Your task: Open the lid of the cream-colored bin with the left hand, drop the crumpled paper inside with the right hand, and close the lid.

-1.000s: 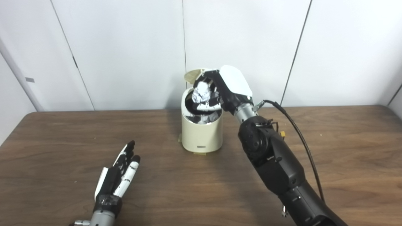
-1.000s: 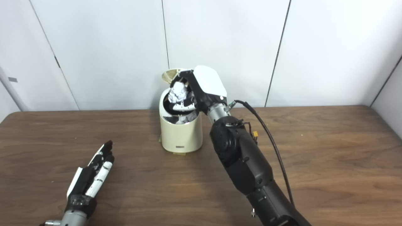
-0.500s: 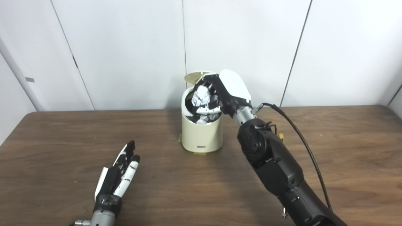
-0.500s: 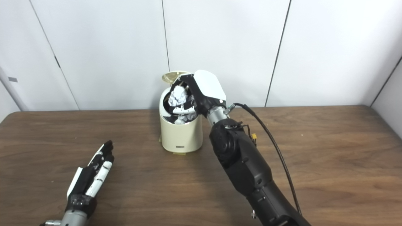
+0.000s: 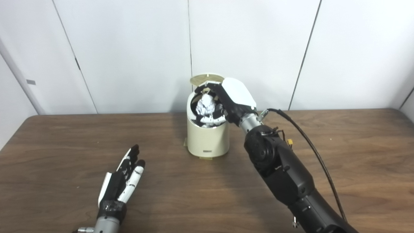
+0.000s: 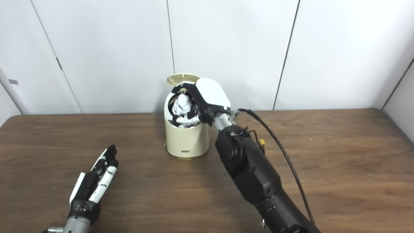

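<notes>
While one right hand (image 5: 231, 102) grips one crumpled paper (image 5: 205, 104), one bin (image 5: 207, 139), lid (image 5: 207, 78) up

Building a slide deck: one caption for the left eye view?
Right hand holds crumpled paper in the open cream bin; left hand hovers open above the table.

No legible text anywhere
A small dark label is sitting low on the front of the cream-colored bin (image 5: 207, 151), but its characters are blurring beyond reading
</notes>
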Controlling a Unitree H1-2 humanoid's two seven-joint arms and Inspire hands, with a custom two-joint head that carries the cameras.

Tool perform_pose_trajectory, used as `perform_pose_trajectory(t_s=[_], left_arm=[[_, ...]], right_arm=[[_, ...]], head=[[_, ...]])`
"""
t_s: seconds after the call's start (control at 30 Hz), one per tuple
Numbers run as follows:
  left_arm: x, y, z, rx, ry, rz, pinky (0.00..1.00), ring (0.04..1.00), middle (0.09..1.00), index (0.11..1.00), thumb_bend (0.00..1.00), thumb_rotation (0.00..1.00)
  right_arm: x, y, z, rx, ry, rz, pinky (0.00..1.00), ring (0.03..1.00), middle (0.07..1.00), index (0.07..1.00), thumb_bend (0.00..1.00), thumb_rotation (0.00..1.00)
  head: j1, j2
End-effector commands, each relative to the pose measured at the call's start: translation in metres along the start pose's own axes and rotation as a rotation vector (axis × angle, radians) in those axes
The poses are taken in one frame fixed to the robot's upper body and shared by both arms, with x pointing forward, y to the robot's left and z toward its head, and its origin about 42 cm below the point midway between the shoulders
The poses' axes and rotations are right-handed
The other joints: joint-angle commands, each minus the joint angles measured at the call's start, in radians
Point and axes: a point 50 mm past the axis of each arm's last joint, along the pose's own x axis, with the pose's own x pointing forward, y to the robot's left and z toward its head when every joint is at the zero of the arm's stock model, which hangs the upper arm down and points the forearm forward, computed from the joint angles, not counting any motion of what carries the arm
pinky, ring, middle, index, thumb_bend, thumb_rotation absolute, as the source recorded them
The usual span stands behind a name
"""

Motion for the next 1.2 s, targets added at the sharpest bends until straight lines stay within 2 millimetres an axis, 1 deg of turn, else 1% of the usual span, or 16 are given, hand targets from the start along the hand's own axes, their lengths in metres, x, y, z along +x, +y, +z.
perform_pose_trajectory(t_s=[0.0,0.1,0.2,0.3,0.43,0.63,0.73,0.77,0.8,0.83,0.87,0.97,1.1,1.17], left_arm=[[0.007,-0.005,0.009,-0.002,-0.039,-0.016,1.0,0.998,0.973,1.0,0.48,0.65],[0.007,-0.005,0.008,0.0,-0.037,-0.016,1.0,1.0,0.976,1.0,0.48,0.65],[0.006,-0.004,0.008,0.002,-0.037,-0.014,1.0,1.0,0.976,1.0,0.49,0.65],[0.006,-0.004,0.009,-0.002,-0.036,-0.012,1.0,0.998,0.973,1.0,0.49,0.65],[0.006,-0.003,0.008,-0.002,-0.037,-0.014,1.0,1.0,0.972,1.0,0.49,0.65],[0.006,-0.004,0.009,-0.002,-0.04,-0.016,1.0,1.0,0.973,1.0,0.48,0.63],[0.007,-0.004,0.009,-0.006,-0.041,-0.018,1.0,1.0,0.975,1.0,0.48,0.63],[0.007,-0.004,0.009,-0.007,-0.04,-0.018,1.0,1.0,0.977,1.0,0.48,0.63],[0.007,-0.004,0.009,-0.005,-0.039,-0.018,1.0,1.0,0.977,1.0,0.47,0.63],[0.008,-0.004,0.009,-0.005,-0.039,-0.02,1.0,1.0,0.978,1.0,0.47,0.63],[0.008,-0.005,0.009,-0.006,-0.039,-0.02,1.0,1.0,0.98,1.0,0.47,0.63],[0.008,-0.005,0.008,-0.004,-0.037,-0.018,1.0,1.0,0.98,1.0,0.47,0.62],[0.009,-0.006,0.007,0.005,-0.038,-0.02,1.0,1.0,0.98,1.0,0.48,0.64],[0.009,-0.006,0.007,0.008,-0.037,-0.02,1.0,1.0,0.979,1.0,0.49,0.64]], right_arm=[[0.007,-0.017,0.008,-0.025,-0.028,-0.036,0.64,0.774,0.823,0.765,0.95,0.19],[0.007,-0.017,0.007,-0.027,-0.026,-0.034,0.66,0.778,0.82,0.771,0.95,0.19],[0.007,-0.017,0.006,-0.019,-0.023,-0.034,0.65,0.771,0.814,0.769,0.94,0.19],[0.007,-0.017,0.006,-0.01,-0.026,-0.032,0.61,0.75,0.799,0.763,0.93,0.17],[0.007,-0.017,0.005,-0.009,-0.029,-0.034,0.61,0.726,0.77,0.737,0.92,0.17],[0.006,-0.02,0.005,-0.008,-0.023,-0.041,0.61,0.726,0.763,0.724,0.91,0.16],[0.005,-0.021,0.005,0.003,-0.033,-0.084,0.59,0.689,0.734,0.7,0.89,0.07],[0.005,-0.022,0.005,0.015,-0.041,-0.11,0.54,0.631,0.687,0.668,0.87,0.04],[0.004,-0.023,0.006,0.031,-0.053,-0.141,0.48,0.566,0.585,0.588,0.7,0.02],[0.003,-0.024,0.006,0.044,-0.061,-0.169,0.44,0.468,0.539,0.552,0.59,0.01],[0.002,-0.024,0.006,0.051,-0.069,-0.192,0.39,0.432,0.524,0.536,0.55,0.0],[0.001,-0.025,0.005,0.054,-0.094,-0.237,0.33,0.391,0.518,0.506,0.5,0.0],[-0.001,-0.028,0.005,0.059,-0.122,-0.286,0.32,0.386,0.519,0.497,0.5,0.0],[-0.003,-0.034,0.005,0.072,-0.14,-0.317,0.32,0.391,0.521,0.492,0.5,0.0]], head=[[0.0,0.0],[0.002,0.001],[0.0,0.002],[-0.002,0.001],[-0.002,0.0],[-0.003,0.0],[-0.005,0.001],[-0.006,0.0],[-0.006,0.0],[-0.006,0.0],[-0.006,0.0],[-0.006,-0.003],[-0.007,-0.004],[-0.01,-0.007]])
